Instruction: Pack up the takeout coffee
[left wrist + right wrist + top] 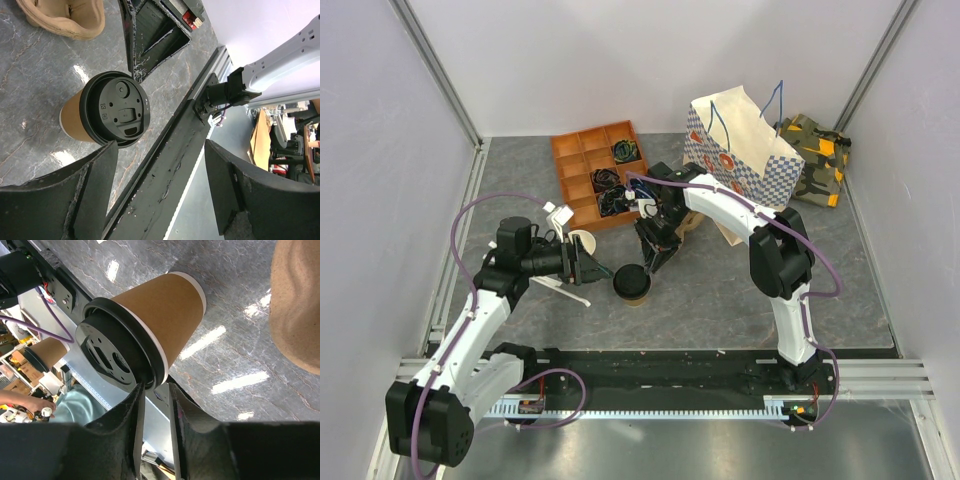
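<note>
The takeout coffee (632, 283) stands upright on the grey marbled desk (720, 300), near its front middle, black lid on and facing up. It sits between the two arms' tools.

The right arm rises from its base at the near edge, bends at a high elbow and runs back and leftward across the desk. Its wrist then drops so the right gripper (655, 262) points down and forward at the cup from behind. In the right wrist view its fingers (135, 425) are only narrowly parted, with light showing through the slit and nothing caught in it. Their tips sit right at the lid's rim, and whether they touch it cannot be told.

The left arm is folded, its forearm held nearly level well above the desk, and the left gripper (588, 268) points rightward toward the cup. Its fingers (95, 195) are spread wide and released, holding nothing. In the left wrist view the cup stands beyond the tip of one finger rather than between the pair.

A lidless paper cup (582, 243) stands just behind the left gripper. An orange compartment tray (582, 165) holding dark cables lies further back. A checkered paper bag (750, 150) stands at the rear right beside a camouflage bag (815, 160). A brown pulp cup carrier (65, 20) lies behind the coffee.
</note>
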